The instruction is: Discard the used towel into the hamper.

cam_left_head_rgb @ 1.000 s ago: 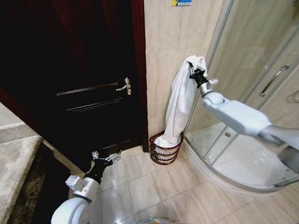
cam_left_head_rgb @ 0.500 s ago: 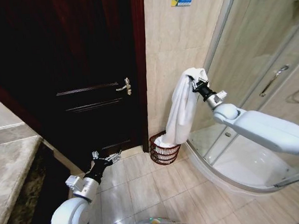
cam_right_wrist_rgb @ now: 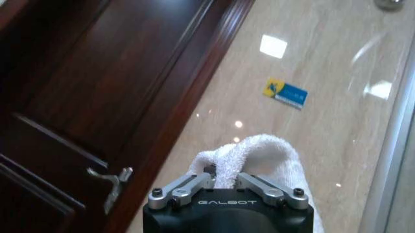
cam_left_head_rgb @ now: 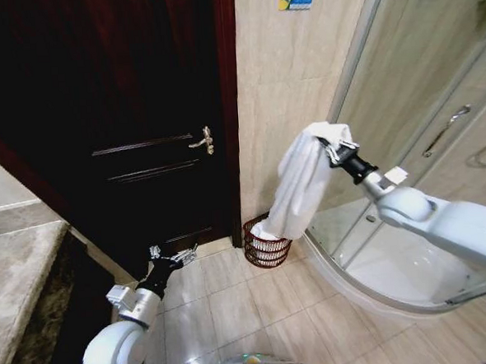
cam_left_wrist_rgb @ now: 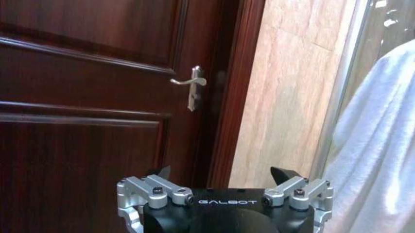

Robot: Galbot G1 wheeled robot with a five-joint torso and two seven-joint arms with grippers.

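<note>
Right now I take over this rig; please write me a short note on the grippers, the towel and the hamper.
Right gripper: shut on the towel, held high beside the shower door.
Left gripper: open, empty, parked low in front of the door.
Towel: hangs down, its lower end inside the hamper, which stands on the floor at the wall.
Done: towel brought over the hamper.
Left: release it so that all of it drops in.
</note>
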